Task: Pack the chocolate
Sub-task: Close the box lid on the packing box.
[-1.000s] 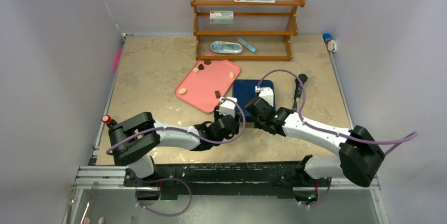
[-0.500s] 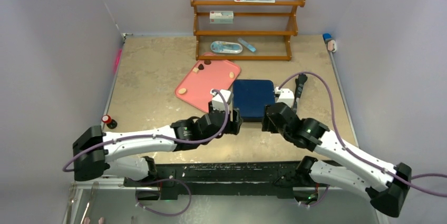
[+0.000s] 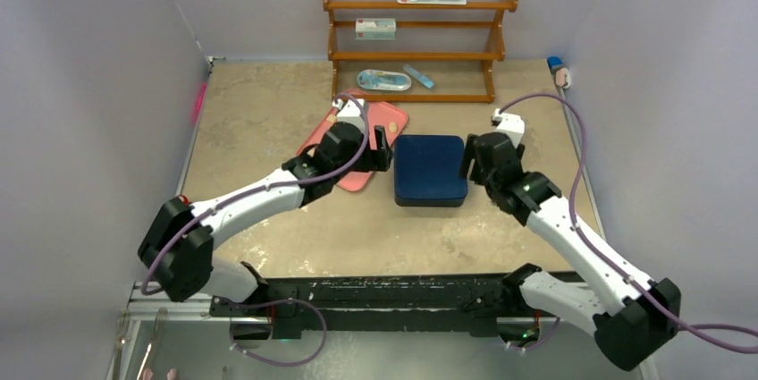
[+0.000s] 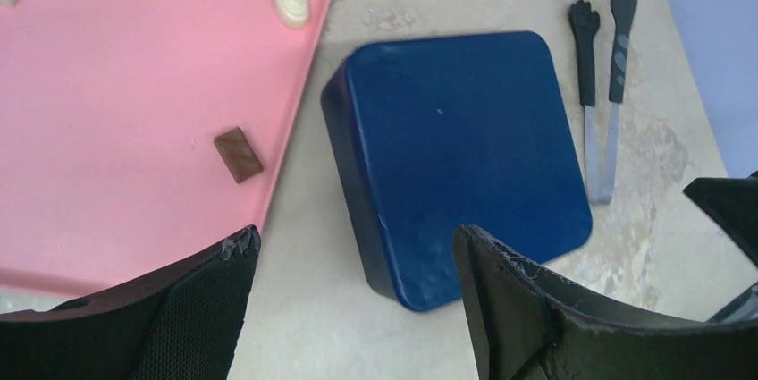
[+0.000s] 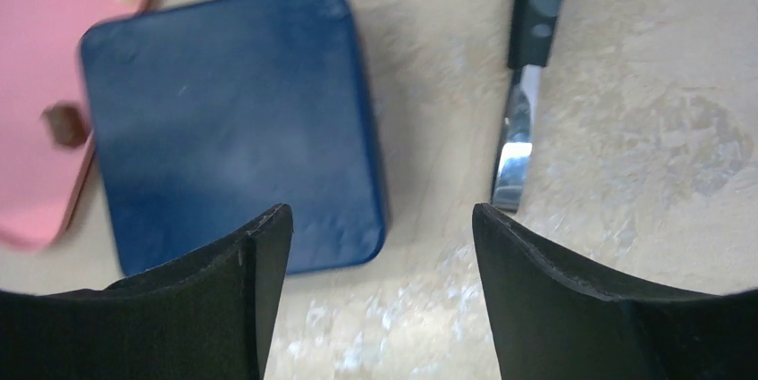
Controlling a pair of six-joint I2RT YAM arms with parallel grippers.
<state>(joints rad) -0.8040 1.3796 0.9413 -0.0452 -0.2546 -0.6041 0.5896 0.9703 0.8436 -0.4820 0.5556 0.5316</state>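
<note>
While the blue box (image 3: 431, 168) sits shut on the surface (image 3: 268, 112), the left pincer (image 4: 353, 237) and right pincer (image 5: 380, 215) both gape empty on either side of it, so opening it seems the step in hand (a two-sided lift next, I judge). The chocolate (image 4: 239, 154) lies on the pink tray (image 4: 134, 85); a second ago both pincers crowded the box's near edge.

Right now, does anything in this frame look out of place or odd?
One thing: the blue box sits closed beside the pink tray, yet a brown chocolate and a cream chocolate lie loose on that tray. Nothing looks spilled or damaged. The left gripper and right gripper hover with jaws open, empty.
</note>
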